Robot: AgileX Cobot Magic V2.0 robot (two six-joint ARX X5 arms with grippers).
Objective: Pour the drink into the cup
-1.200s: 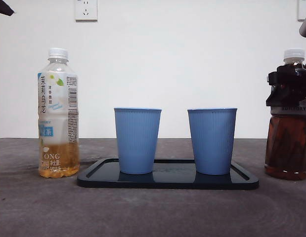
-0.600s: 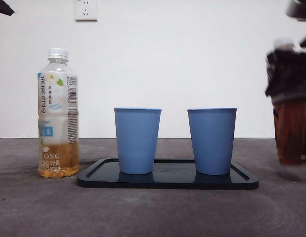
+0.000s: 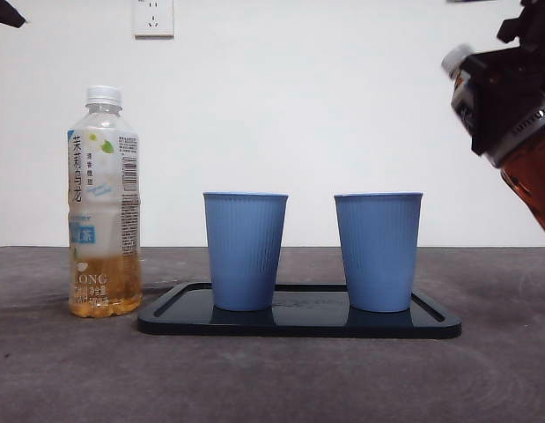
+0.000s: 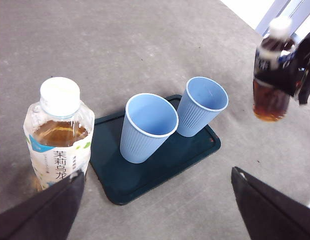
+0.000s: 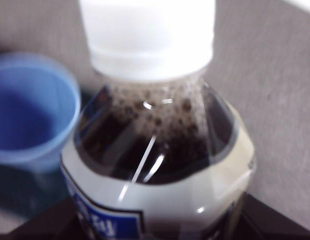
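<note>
A: While the right gripper [image 3: 510,119] pinched the dark-tea plastic bottle with the white cap [image 3: 510,123] around its shoulder, where was that bottle relative to the black rectangular tray [image 3: 298,322]?

B: It hung in the air beyond the tray's right end, tilted so the cap leaned toward the nearer ribbed blue plastic cup [image 3: 378,251]. I judged the lean set up a pour, though the cap looked on, so nothing could flow yet.

A: And the other cup?

B: The second blue cup [image 3: 245,250] stood upright on the tray beside the first, apart from it. Both looked empty from above.

A: The left gripper [image 4: 155,210]?

B: Jaws spread wide, holding nothing, high above the tray, near the clear bottle of pale yellow tea [image 3: 103,203] that stood off the tray's left end.

A: The setting?

B: A matte grey tabletop [image 3: 272,379], a plain white wall behind with a socket [image 3: 153,16].
</note>
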